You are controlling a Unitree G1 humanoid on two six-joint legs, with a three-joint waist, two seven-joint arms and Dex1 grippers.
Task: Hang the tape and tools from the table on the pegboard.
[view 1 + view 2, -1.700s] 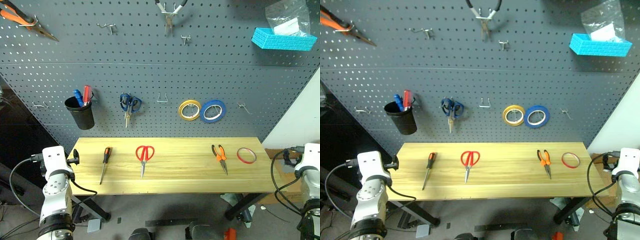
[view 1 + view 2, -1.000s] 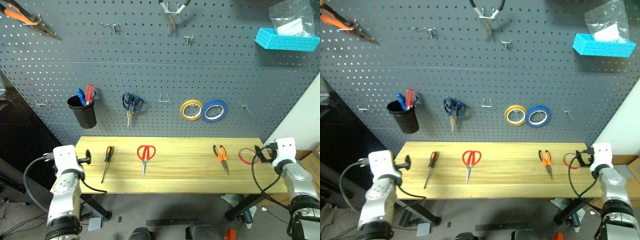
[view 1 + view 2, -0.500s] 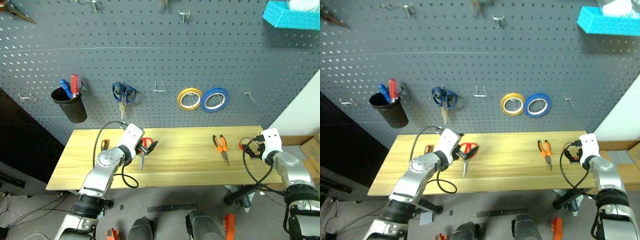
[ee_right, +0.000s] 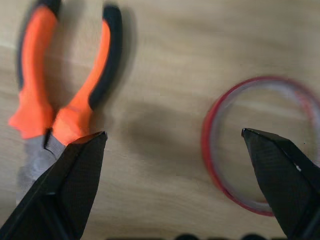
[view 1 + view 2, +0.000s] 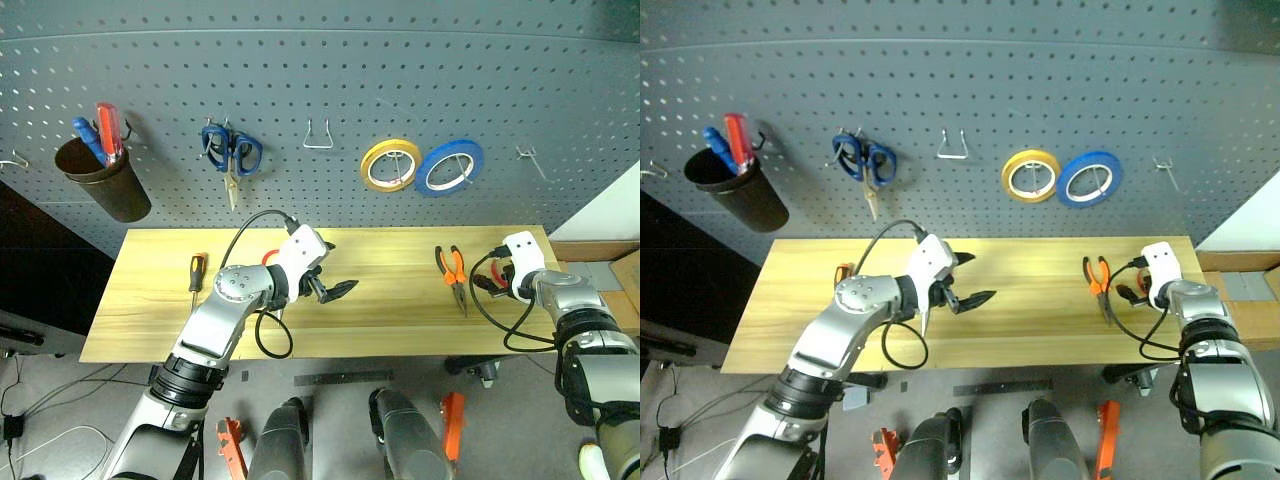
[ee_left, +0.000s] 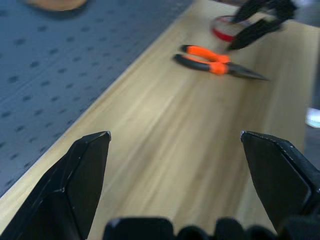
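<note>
The red tape (image 4: 208, 145) lies flat at the right end of the table (image 5: 400, 320). My right gripper (image 4: 172, 134) hovers open over the bare wood between the tape and the orange-and-black pliers (image 4: 75, 100). The left gripper (image 5: 975, 280) is open and empty above the table's middle, pointing right. The red scissors (image 5: 924, 322) lie under my left forearm, mostly hidden. At the left lies the screwdriver (image 5: 197, 270). The pegboard (image 5: 320, 60) rises behind the table.
On the pegboard hang a yellow roll (image 5: 391, 163), a blue roll (image 5: 449, 167), blue scissors (image 5: 230, 150) and a black cup (image 5: 100, 180) holding screwdrivers. Bare hooks (image 5: 318, 135) (image 5: 530, 160) sit between and to the right of them.
The camera has tipped down and closer. My left arm swung right from the table's left end, over the red scissors to the middle. The right gripper moved in over the tape.
</note>
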